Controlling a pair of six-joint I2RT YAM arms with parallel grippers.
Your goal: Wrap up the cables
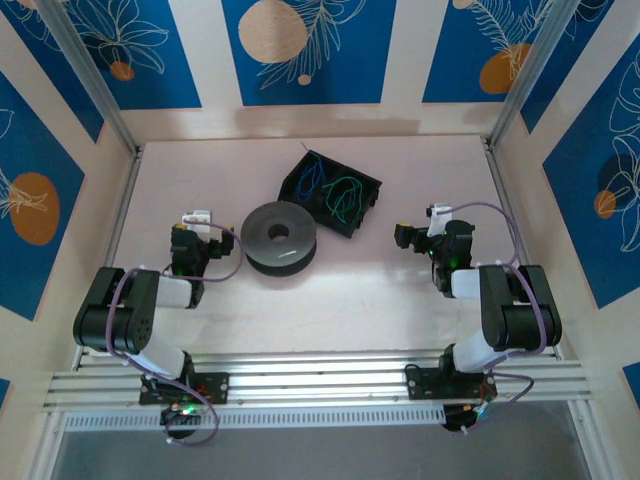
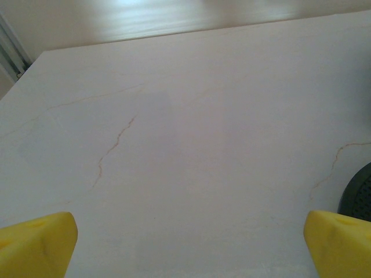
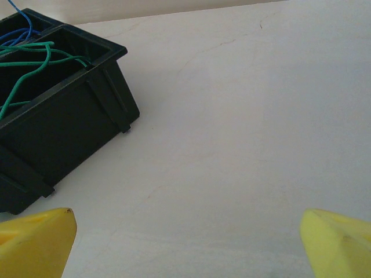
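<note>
While hovering wide open and empty, left gripper (image 2: 185,246) and right gripper (image 3: 185,243): no wrapping begun. Cables (image 1: 340,190) loose in black tray (image 3: 64,127), beside a probable spool (image 1: 300,247). Next: reach in, pinch 1 green strand.

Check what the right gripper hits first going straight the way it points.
Likely just the pale table top: the open right gripper points at bare surface, with the black plastic tray off to the left of its line.
</note>
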